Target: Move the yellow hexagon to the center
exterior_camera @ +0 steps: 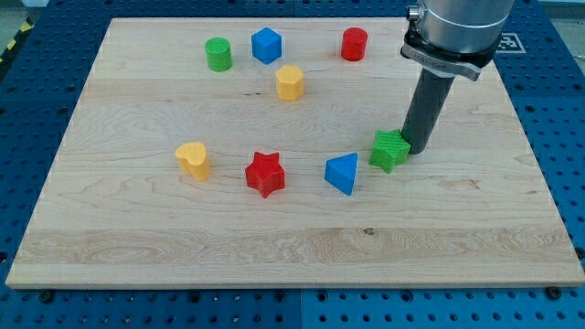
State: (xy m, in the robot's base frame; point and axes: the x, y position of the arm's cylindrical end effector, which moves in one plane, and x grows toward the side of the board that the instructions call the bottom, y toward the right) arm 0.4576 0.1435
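Note:
The yellow hexagon (290,82) stands on the wooden board (137,265) toward the view's top, a little left of the middle. My tip (416,147) is far to its right and lower, touching or almost touching the right side of a green star-shaped block (390,150). The rod rises from there to the arm's grey wrist (452,32) at the view's top right.
A green cylinder (218,54), a blue hexagon-like block (266,45) and a red cylinder (354,44) stand along the top. A yellow heart (193,160), a red star (265,174) and a blue triangular block (343,173) lie in a row lower down.

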